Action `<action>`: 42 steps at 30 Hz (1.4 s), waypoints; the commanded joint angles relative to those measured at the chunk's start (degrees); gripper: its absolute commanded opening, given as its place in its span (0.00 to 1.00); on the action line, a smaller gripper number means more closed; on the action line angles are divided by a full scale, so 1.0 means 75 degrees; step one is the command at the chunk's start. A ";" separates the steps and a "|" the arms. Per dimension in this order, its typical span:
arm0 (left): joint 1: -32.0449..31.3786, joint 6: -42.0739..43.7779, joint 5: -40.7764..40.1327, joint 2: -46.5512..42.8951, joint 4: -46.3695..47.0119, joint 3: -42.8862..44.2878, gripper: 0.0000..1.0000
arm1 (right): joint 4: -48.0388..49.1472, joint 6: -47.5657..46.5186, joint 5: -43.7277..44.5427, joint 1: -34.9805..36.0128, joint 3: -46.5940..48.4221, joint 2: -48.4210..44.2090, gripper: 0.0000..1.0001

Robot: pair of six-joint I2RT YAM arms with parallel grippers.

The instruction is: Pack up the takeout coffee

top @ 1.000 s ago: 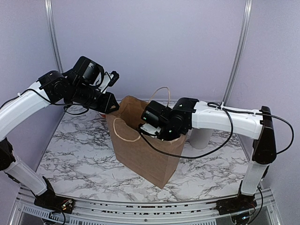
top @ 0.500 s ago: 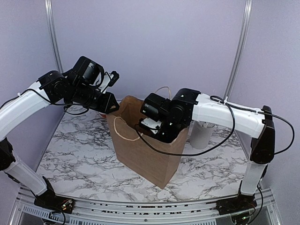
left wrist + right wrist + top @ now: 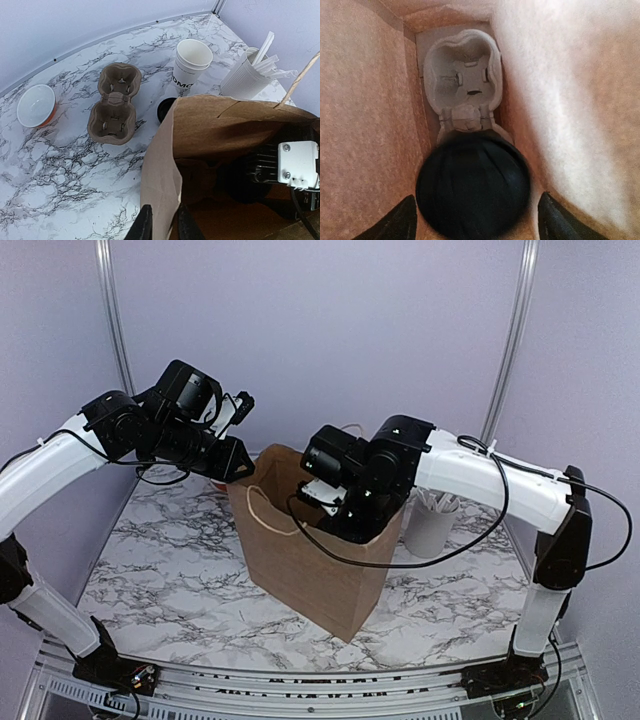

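The right claw point(image 3: 475, 217) is spread wide inside the brown paper bag point(image 3: 360, 125), with its fingers at 8 and 4 o'clock of the takeout coffee point(image 3: 472, 187). Only the coffee's round black plastic lid shows, and neither finger clearly presses it. The cup stands upright, long axis vertical, in a grey moulded-pulp carrier point(image 3: 462, 70) whose empty pocket is at 12 o'clock. The left claw point(image 3: 165, 227) is clamped on the bag's rim.

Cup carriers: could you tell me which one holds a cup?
The carrier inside the brown bag, holding the black-lidded cup; the carrier on the table is empty.
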 commanded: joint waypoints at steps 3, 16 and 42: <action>0.0043 0.0053 0.0091 0.0037 -0.0139 0.0114 0.18 | -0.0171 0.0162 0.0178 0.0074 0.0564 -0.0059 0.84; 0.0043 0.0065 0.0140 0.0025 -0.0139 0.0102 0.18 | 0.0181 0.0248 -0.0020 0.0075 0.0834 -0.0242 0.88; 0.0029 0.0064 0.0398 0.0000 -0.0107 0.0142 0.16 | 0.1450 0.0064 -0.0903 -0.0037 0.0848 -0.0087 0.89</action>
